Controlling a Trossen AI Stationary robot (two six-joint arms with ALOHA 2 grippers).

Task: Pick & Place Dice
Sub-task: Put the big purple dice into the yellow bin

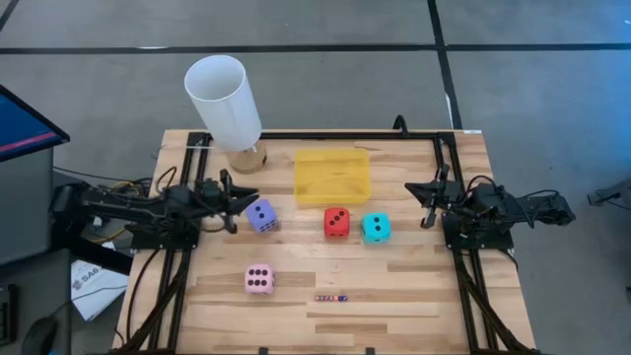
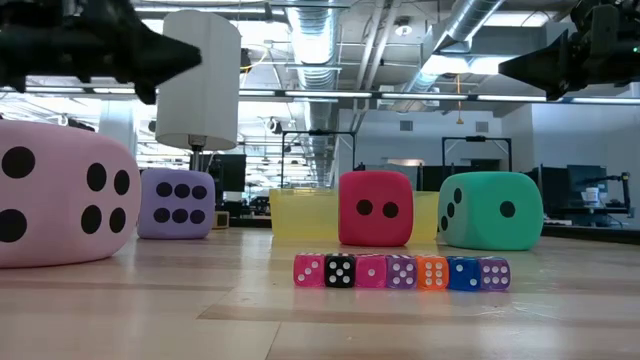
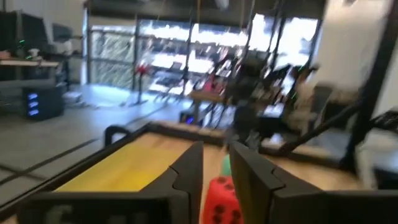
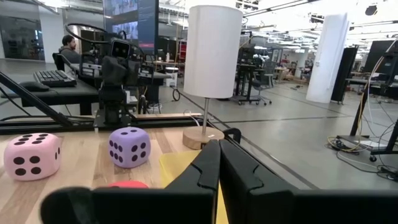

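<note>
Four soft dice rest on their bottom faces on the wooden table: purple [image 1: 261,216], red [image 1: 336,222], cyan [image 1: 376,227] and pink [image 1: 259,279]. My left gripper [image 1: 235,197] hovers level above the table, just left of the purple die, fingers a little apart with nothing between them. Its wrist view looks past the fingers [image 3: 214,168] at the red die [image 3: 219,200]. At the table's right side, my right gripper [image 1: 426,202] hovers shut and empty, right of the cyan die.
A shallow yellow tray [image 1: 333,176] lies behind the red die. A white-shaded lamp [image 1: 225,104] stands on its wooden foot at the far left. A row of tiny dice [image 1: 331,297] sits near the front edge. Black frame rails run along both sides.
</note>
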